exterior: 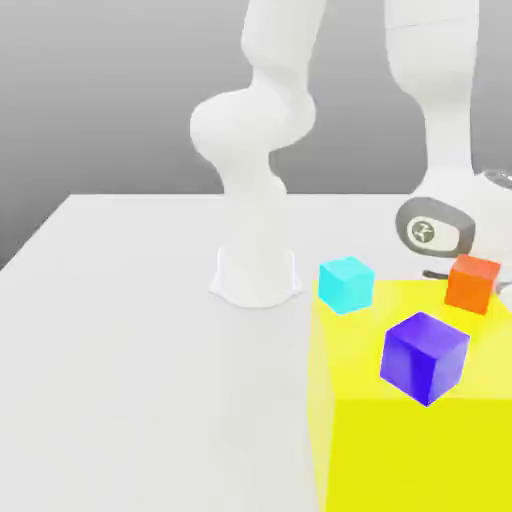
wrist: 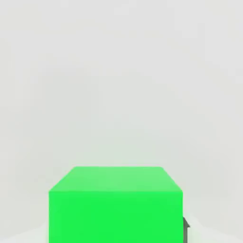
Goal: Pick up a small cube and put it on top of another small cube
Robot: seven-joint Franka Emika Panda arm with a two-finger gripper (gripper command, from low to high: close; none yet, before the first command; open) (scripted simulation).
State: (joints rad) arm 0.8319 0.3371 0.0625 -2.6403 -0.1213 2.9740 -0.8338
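A green cube (wrist: 115, 204) sits close under the hand on the white surface. My gripper (wrist: 116, 233) is shut on it, and one dark finger (wrist: 186, 230) shows pressed against the cube's side. In the exterior view the white hand (exterior: 440, 228) hangs low at the exterior view's right, just behind an orange cube (exterior: 472, 283); its fingers are hidden there. A cyan cube (exterior: 346, 284) and a tilted purple cube (exterior: 424, 357) lie near the hand.
A large yellow block (exterior: 410, 440) fills the exterior view's lower right, with the cyan, orange and purple cubes at or over its top. The arm's white base (exterior: 256, 270) stands mid-table. The white table (exterior: 130, 350) stretches to the exterior view's left.
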